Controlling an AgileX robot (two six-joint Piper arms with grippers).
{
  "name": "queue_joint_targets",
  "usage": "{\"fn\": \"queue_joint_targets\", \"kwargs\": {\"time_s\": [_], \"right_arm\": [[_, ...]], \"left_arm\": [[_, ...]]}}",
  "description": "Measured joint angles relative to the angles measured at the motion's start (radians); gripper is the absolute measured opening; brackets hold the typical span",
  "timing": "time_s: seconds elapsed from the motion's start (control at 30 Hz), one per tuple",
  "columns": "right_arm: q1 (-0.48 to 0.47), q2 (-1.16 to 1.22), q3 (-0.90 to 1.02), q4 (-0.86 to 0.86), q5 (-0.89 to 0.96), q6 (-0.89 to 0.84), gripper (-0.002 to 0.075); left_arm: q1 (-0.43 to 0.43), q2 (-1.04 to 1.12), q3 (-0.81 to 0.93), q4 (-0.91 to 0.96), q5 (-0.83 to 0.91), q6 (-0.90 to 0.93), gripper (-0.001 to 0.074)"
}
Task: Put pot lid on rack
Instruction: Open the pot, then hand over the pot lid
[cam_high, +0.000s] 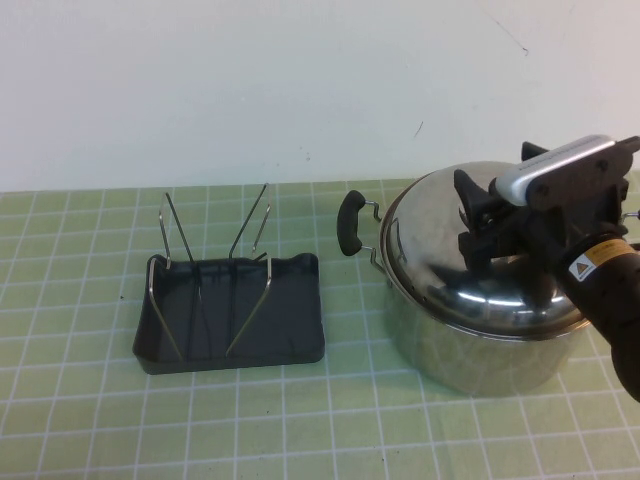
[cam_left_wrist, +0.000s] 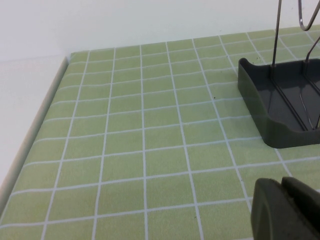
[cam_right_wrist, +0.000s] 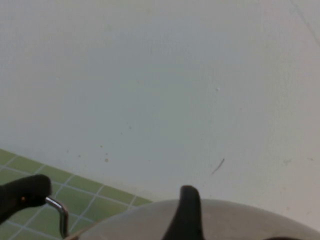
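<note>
**Lid on pot, R gripper over it**

Lid (cam_high: 480, 250) sits on pot (cam_high: 480, 345), at table's right. Rack (cam_high: 232, 312) well apart to its left, upright wires bare. R gripper (cam_high: 478, 217) over lid centre, fingers spread. L gripper (cam_left_wrist: 285, 210) low above mat (cam_left_wrist: 140, 150) near rack's corner; fingers pressed together.

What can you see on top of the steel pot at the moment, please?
The pot lid sits on the pot, with the right gripper over its centre, hiding the knob. The pot's inside is covered. The left gripper is parked near the rack.
</note>
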Motion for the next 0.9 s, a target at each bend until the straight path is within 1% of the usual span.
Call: {"fn": "queue_joint_targets", "kwargs": {"time_s": [0.07, 0.13, 0.2, 0.3, 0.33, 0.47, 0.57, 0.73, 0.9], "right_arm": [[0.0, 0.012, -0.002, 0.005, 0.004, 0.005, 0.058], [0.0, 0.014, -0.004, 0.007, 0.003, 0.022, 0.0546], [0.0, 0.014, -0.004, 0.007, 0.003, 0.047, 0.0482], [0.0, 0.014, -0.004, 0.009, 0.006, 0.074, 0.0353], [0.001, 0.014, -0.004, 0.008, 0.006, 0.082, 0.0334], [0.001, -0.001, -0.004, 0.003, 0.006, 0.107, 0.0334], [0.001, -0.058, -0.002, -0.039, -0.005, 0.125, 0.0334], [0.001, -0.235, -0.002, -0.134, -0.025, 0.144, 0.0334], [0.001, -0.392, -0.002, -0.15, 0.055, 0.156, 0.0334]], "left_arm": [[0.0, 0.0, 0.0, 0.0, 0.0, 0.0, -0.0002], [0.0, 0.0, 0.0, 0.0, 0.0, 0.0, -0.0002], [0.0, 0.0, 0.0, 0.0, 0.0, 0.0, -0.0002], [0.0, 0.0, 0.0, 0.0, 0.0, 0.0, -0.0002], [0.0, 0.0, 0.0, 0.0, 0.0, 0.0, -0.0002], [0.0, 0.0, 0.0, 0.0, 0.0, 0.0, -0.0002], [0.0, 0.0, 0.0, 0.0, 0.0, 0.0, -0.0002], [0.0, 0.0, 0.0, 0.0, 0.0, 0.0, -0.0002], [0.0, 0.0, 0.0, 0.0, 0.0, 0.0, -0.0002]]}}
